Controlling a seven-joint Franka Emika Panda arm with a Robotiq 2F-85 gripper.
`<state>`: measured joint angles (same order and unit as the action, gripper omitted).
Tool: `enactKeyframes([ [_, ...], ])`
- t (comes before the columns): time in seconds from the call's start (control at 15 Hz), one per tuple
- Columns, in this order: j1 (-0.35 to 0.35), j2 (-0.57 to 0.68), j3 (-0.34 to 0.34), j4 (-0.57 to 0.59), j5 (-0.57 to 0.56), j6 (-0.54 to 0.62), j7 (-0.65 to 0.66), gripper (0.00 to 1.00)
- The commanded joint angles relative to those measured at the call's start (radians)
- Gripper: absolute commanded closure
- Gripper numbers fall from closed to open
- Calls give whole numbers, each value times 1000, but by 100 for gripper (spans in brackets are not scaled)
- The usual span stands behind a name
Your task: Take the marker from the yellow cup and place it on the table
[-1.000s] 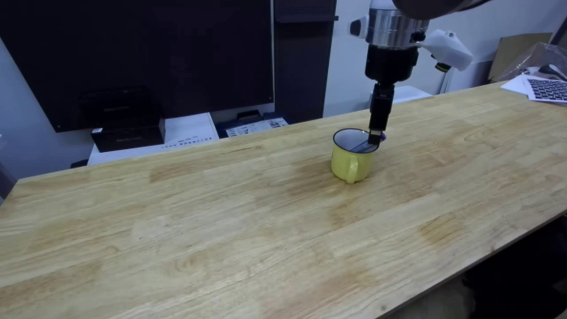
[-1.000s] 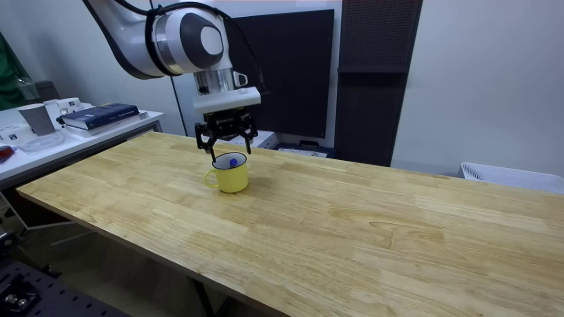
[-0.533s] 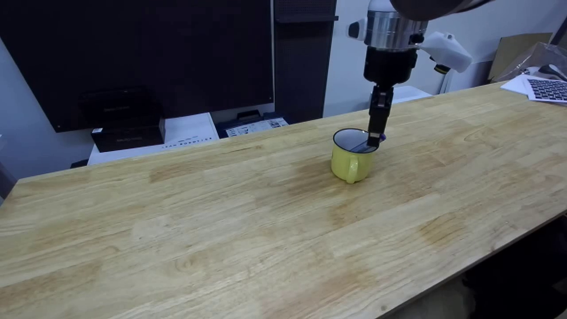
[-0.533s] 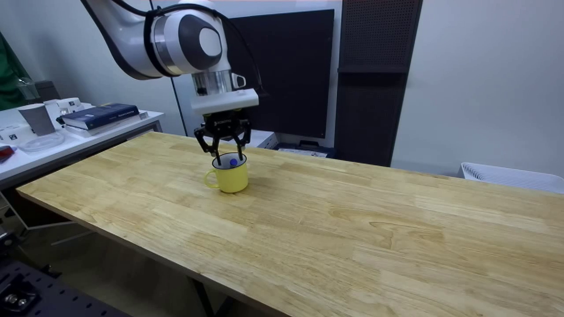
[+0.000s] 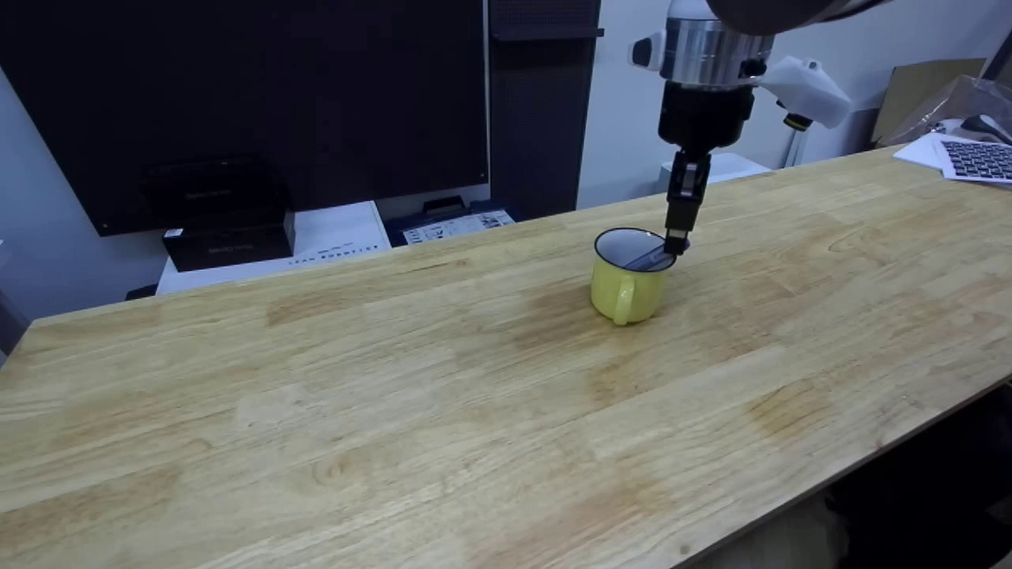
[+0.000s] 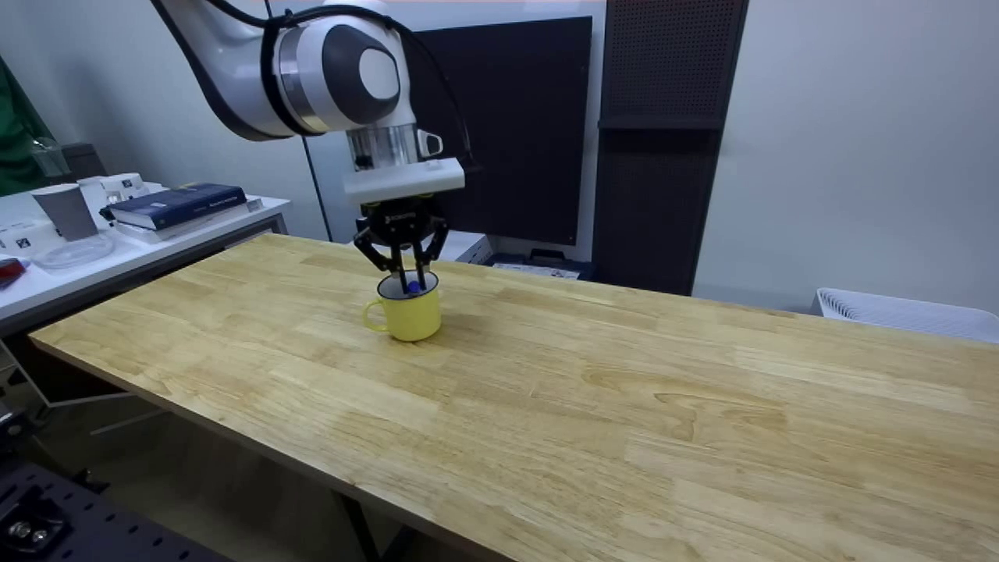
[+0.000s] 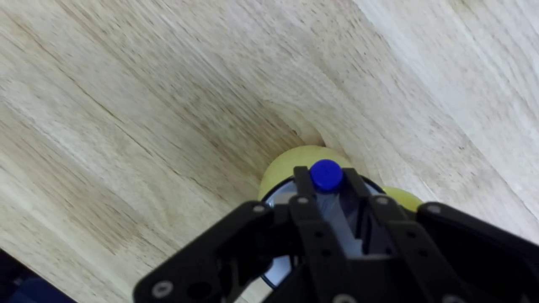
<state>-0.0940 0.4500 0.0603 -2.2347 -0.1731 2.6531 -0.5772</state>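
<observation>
Light wood makes the surface (image 5: 379,403) under the cup (image 6: 414,316). From far off, I make my jaws pinch the marker (image 7: 326,175) by its blue end, at the cup's rim; the rest leans inside.

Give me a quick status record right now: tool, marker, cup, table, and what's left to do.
tool: closed on the blue end of the marker
marker: tilted, lower part inside the yellow cup, blue end uppermost
yellow cup: upright on the table, white inside, dark rim
table: light wooden planks
left to do: lift the marker out, then lay it on the table
</observation>
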Motion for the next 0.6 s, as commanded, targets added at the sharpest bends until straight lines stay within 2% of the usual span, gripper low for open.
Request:
enactKeyframes([
  [0.0,-27,-47,19,-29,18,-4,-6,94],
  [0.33,-40,-152,23,-64,49,-28,-3,94],
  [0.53,-45,-248,28,-95,104,-74,-13,94],
])
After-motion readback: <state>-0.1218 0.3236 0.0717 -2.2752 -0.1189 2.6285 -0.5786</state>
